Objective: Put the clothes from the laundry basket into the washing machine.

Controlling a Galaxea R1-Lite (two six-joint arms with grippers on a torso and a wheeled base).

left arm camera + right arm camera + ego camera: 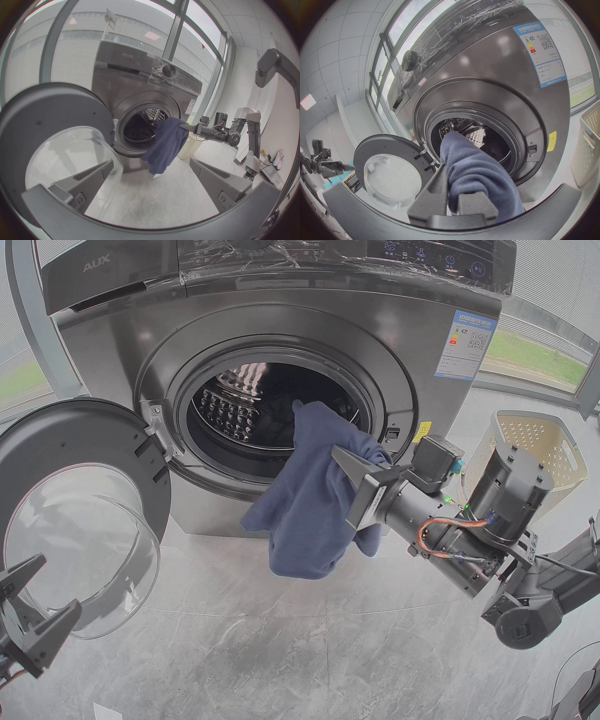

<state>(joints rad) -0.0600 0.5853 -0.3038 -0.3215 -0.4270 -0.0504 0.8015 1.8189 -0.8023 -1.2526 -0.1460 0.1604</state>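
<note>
Nearby, at the lower left of the head view, the left end effector (37,609) hangs low over the pale grey marbled floor (250,627). Its two dark fingers are spread wide apart and grip nothing. From the left wrist view, these fingers frame the scene ahead with a broad gap between them.

Further in, on the robot's right, the right end effector (353,468) is held out toward the front of the washing machine (387,334). Its fingers are pinched on a dark blue garment (309,502). The right wrist view shows the cloth bunched between the two fingers. The garment's upper end reaches up into the round opening. The rest hangs in loose folds in front of the machine's lower front panel.

Beside it, on the robot's left, the round machine door (75,440) is swung fully open, showing its clear domed glass.

Beyond that stands the grey front-loading washing machine, with the studded metal drum (244,409) visible inside the opening. A blue and white label (465,343) sits at the upper right of its front.

To the right of the machine, a cream laundry basket (537,440) with perforated walls stands on the floor. Behind everything are large windows.
</note>
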